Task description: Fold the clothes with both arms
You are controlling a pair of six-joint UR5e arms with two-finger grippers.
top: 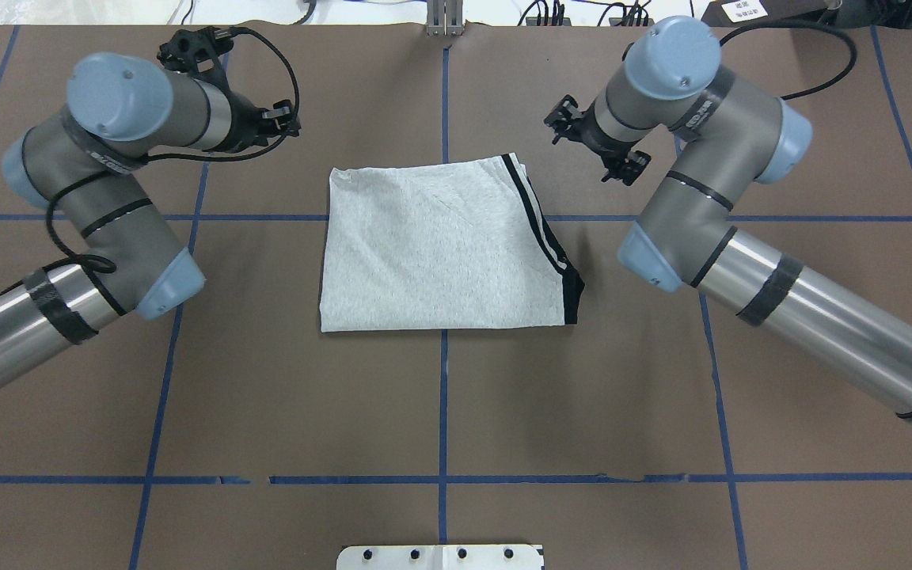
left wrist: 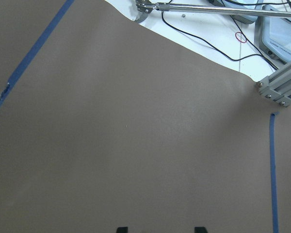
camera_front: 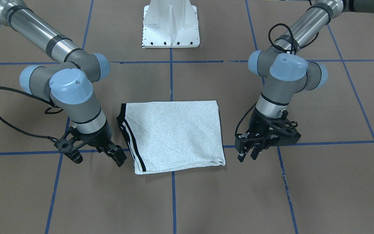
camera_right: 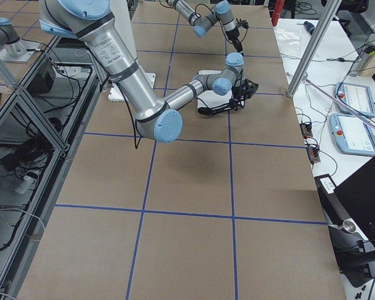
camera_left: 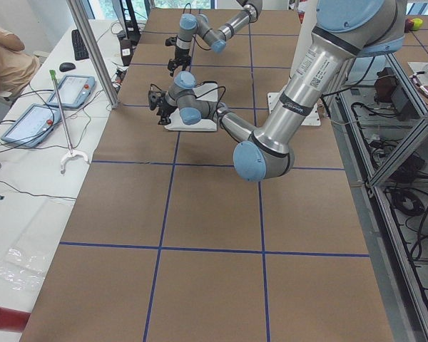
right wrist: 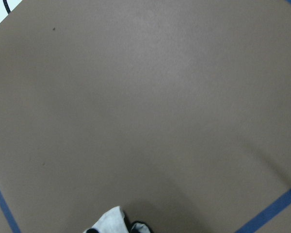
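**Folded shirt flat between two released pincers**

We find the T-shirt [camera_front: 174, 136] lying flat on the table [camera_front: 226, 201]. It is folded to a compact near-rectangle over a crossing of the blue tape lines [camera_front: 173, 195], and the print is out of sight. Its longer axis runs across the table, arm to arm. The striped edge [camera_front: 131, 143] faces the right arm and a plain folded edge faces the left.

The right gripper [camera_front: 117, 157] is just beside the striped corner on the operators' side, not touching as far as we can see. Its wrist view shows dark tips parted, with a scrap of grey cloth at them. We read it as released and gripping nothing.

The left gripper [camera_front: 247, 156] is near the opposite operators'-side corner, with a slight gap. Its wrist view shows tips spread over bare brown surface, so it too is released and empty.

We judge the right pincer a shade nearer. Both stand off the same far edge, so a further fold would mean closing inward along the long axis, taking both corners and carrying them toward the robot. We cannot tell whether the folding is already complete.

Open brown surface lies on every side of the shirt. The white pedestal [camera_front: 170, 26] is well apart on the robot's side. The table's edge shows beyond the left gripper, away from any inward move.

The plain-side corner looks layered and slightly bunched, and pinching only the top layer could undo the fold.
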